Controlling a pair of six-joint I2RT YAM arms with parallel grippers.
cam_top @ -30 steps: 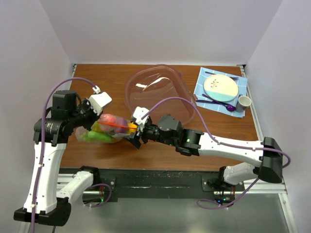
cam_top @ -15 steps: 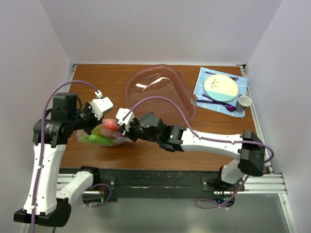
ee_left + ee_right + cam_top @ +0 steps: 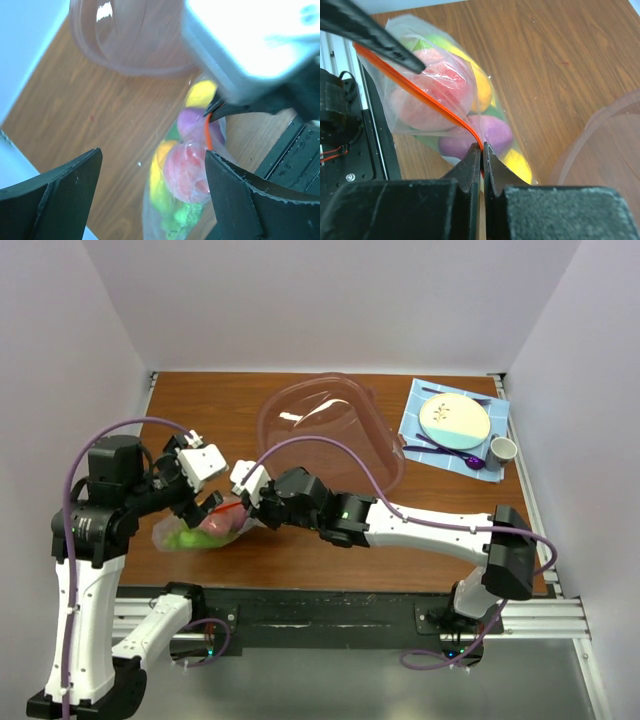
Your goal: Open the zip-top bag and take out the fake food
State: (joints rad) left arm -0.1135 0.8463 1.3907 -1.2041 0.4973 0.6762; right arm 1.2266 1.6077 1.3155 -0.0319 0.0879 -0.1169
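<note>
Right now the right gripper is clamped fully closed on the orange-red zip strip of the zip-top bag. From that pinch the strip's long axis runs up and off to its left, toward the left gripper. That gripper is spread wide and grasps nothing, with the bag just below and between its jaws. The fake food bulges inside, just beyond the right gripper's tips. The left gripper probably needs to take the opposite lip. Brown tabletop lies beneath, and a clear bowl stands near, past the bag.
</note>
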